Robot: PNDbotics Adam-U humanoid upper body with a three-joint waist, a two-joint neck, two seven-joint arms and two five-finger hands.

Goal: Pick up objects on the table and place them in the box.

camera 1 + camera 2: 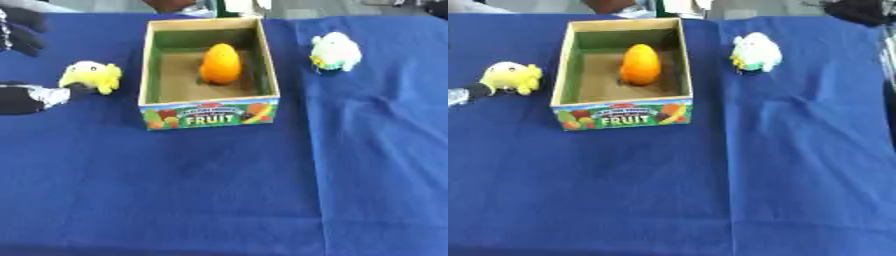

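Note:
A cardboard box (269,65) with "FRUIT" printed on its front stands at the middle back of the blue table. An orange egg-shaped fruit (220,63) lies inside it. Left of the box sits a yellow plush toy (92,75). My left hand (39,96) comes in from the left edge, open, with one black fingertip (80,90) held well above the table and other fingers (22,31) spread higher up. A white and mint plush toy (755,52) rests to the right of the box. My right hand (859,10) is only a dark shape at the far right corner.
A blue cloth (219,190) covers the table, with a seam running down right of the box. A wide stretch of cloth lies between the box and the near edge. A person's arm shows at the far edge behind the box.

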